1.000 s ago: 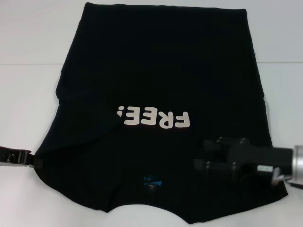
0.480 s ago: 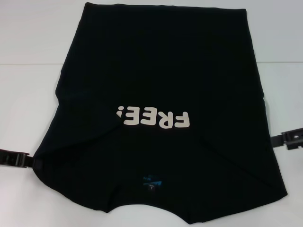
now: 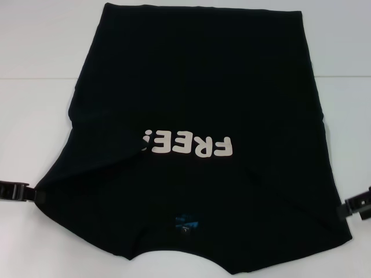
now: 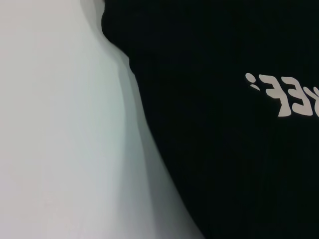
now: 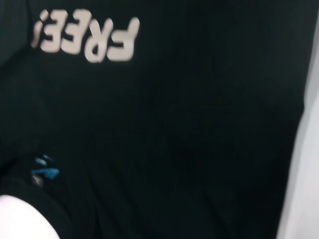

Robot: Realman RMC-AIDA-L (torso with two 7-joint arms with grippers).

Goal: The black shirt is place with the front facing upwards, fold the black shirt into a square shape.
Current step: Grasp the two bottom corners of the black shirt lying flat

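The black shirt (image 3: pixel 197 87) lies flat on the white table, front up, with both sleeves folded inward. Its white "FREE!" lettering (image 3: pixel 188 145) reads upside down from the head view, and the blue neck label (image 3: pixel 186 222) sits near the front edge. My left gripper (image 3: pixel 32 194) rests at the shirt's left edge, low on the near side. My right gripper (image 3: pixel 349 207) is at the shirt's right edge at about the same depth. The left wrist view shows the shirt (image 4: pixel 224 149) and part of the lettering (image 4: pixel 284 97). The right wrist view shows the lettering (image 5: pixel 87 39) and label (image 5: pixel 45 169).
The white table (image 3: pixel 35 116) surrounds the shirt on the left, right and far sides. A faint seam (image 3: pixel 35 78) runs across the table behind the shirt's middle. The shirt's near hem reaches the bottom of the head view.
My right gripper left the shirt's near right area, swung out past its right edge, then came nearer along that edge. The folded right sleeve stays on the shirt. My left gripper barely moved.
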